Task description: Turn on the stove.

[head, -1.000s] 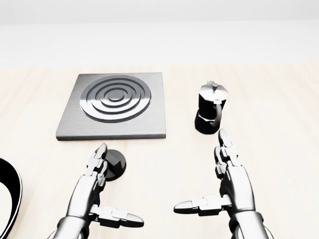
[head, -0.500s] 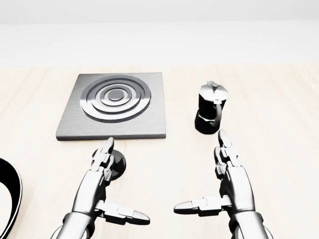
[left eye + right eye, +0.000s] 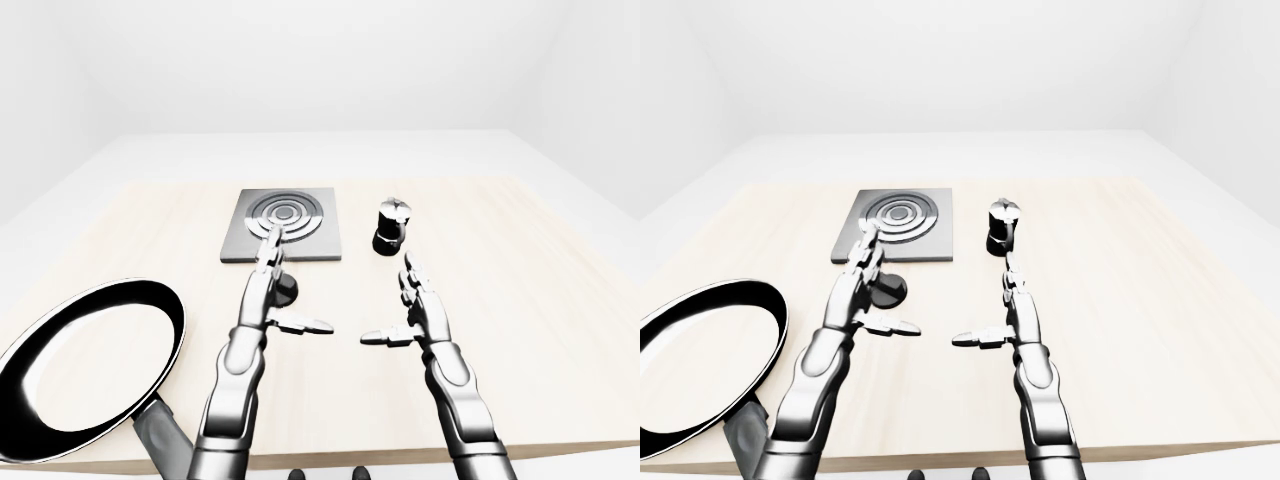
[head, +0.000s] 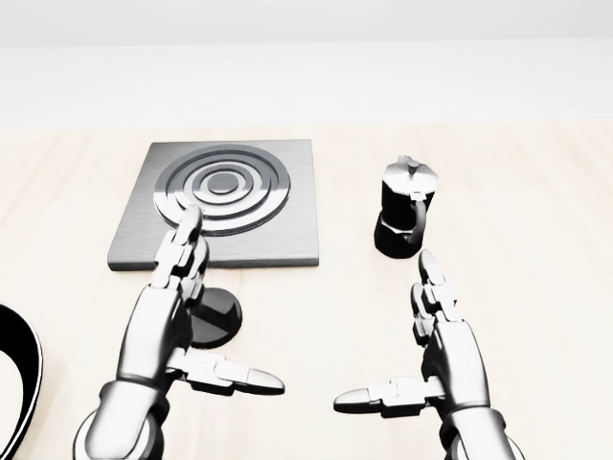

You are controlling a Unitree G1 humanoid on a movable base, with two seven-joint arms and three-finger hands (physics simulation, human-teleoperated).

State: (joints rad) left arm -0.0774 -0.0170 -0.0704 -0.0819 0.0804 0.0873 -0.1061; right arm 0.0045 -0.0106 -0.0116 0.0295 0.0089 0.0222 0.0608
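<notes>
The stove (image 4: 215, 203) is a grey square plate with concentric rings, at upper left of the head view. Its black round knob (image 4: 222, 316) lies on the wooden table just below the plate. My left hand (image 4: 230, 307) is open, palm beside and over the knob's left part. Its fingers (image 4: 182, 251) reach past the plate's lower edge up to the rings and its thumb points right, below the knob. My right hand (image 4: 383, 331) is open and empty at lower right, fingers up, thumb pointing left.
A black moka pot (image 4: 404, 208) stands right of the stove, just above my right hand. A large black frying pan (image 3: 90, 360) lies at the table's lower left. The light wooden table (image 4: 536, 240) ends close below my arms.
My left hand has moved up the view, from beside the knob to over its left part, fingertips now over the stove plate's rings. The right hand has not moved.
</notes>
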